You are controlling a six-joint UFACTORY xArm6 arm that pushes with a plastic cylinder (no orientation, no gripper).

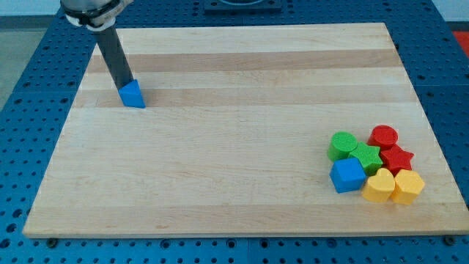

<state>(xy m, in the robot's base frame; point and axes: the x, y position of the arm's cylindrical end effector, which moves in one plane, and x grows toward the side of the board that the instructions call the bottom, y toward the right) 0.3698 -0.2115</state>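
My tip (124, 87) stands at the upper left of the wooden board (234, 132), touching the back left side of a small blue triangular block (133, 94). That block sits alone, far from the others. At the lower right lies a tight cluster: a green cylinder (341, 145), a green star (366, 156), a red cylinder (383, 136), a red star (397, 158), a blue cube (347, 175), a yellow heart (379, 185) and a yellow hexagonal block (408, 186).
The board rests on a blue perforated table (29, 88) that shows on all sides. The arm's dark rod (113, 55) comes down from the view's top left.
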